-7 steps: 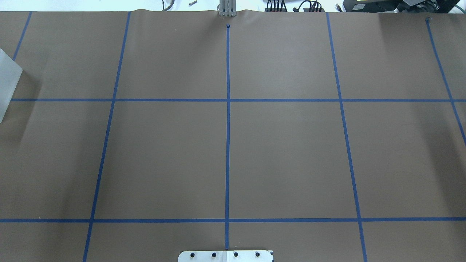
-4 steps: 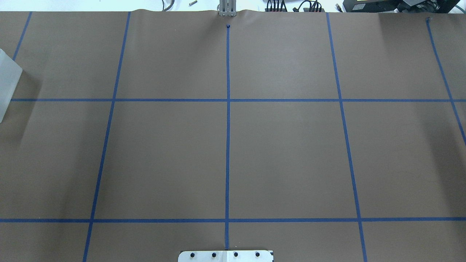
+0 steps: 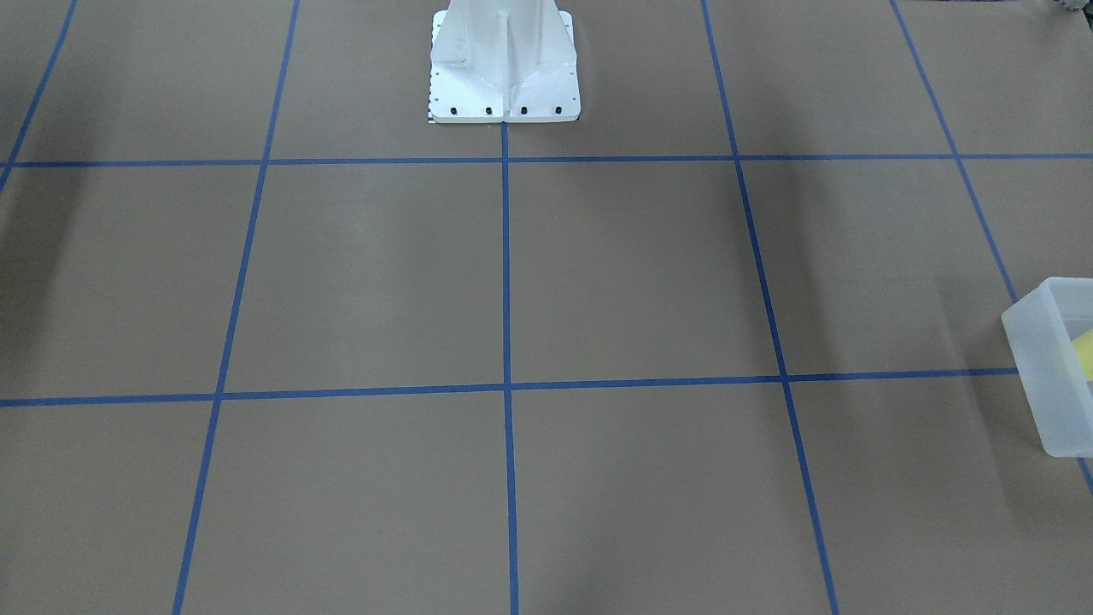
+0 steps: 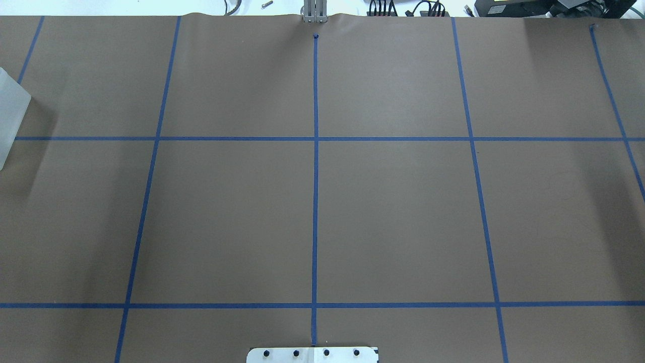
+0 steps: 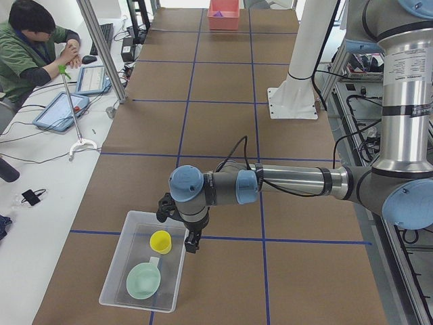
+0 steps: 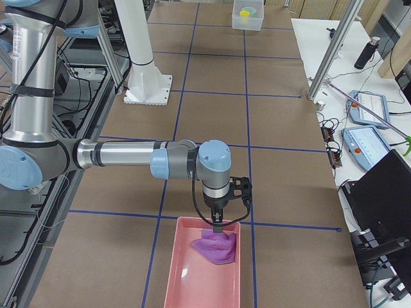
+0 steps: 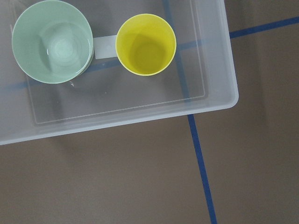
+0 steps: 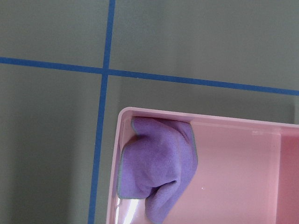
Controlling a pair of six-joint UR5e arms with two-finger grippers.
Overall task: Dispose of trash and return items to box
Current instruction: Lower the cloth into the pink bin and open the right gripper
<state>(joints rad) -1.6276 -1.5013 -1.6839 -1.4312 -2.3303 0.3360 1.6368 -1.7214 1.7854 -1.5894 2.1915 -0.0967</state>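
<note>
The yellow cup [image 7: 145,45] stands upright in the frosted-white box [image 7: 219,100], next to a pale green bowl [image 7: 52,41]. In the exterior left view my left gripper [image 5: 191,244] hangs over the box's [image 5: 115,284] edge, just beside the cup [image 5: 160,241]; I cannot tell if it is open or shut. A purple cloth [image 8: 156,170] lies crumpled in a corner of a pink tray [image 8: 243,163]. In the exterior right view my right gripper [image 6: 217,224] hangs just above the cloth [image 6: 216,246]; I cannot tell its state. No fingers show in either wrist view.
A white post stands at the table's middle edge. The box's corner shows at the edge of the front-facing view [image 3: 1046,376] and the overhead view [image 4: 10,111]. A seated operator [image 5: 34,40] and tablets [image 5: 61,112] are on a side bench.
</note>
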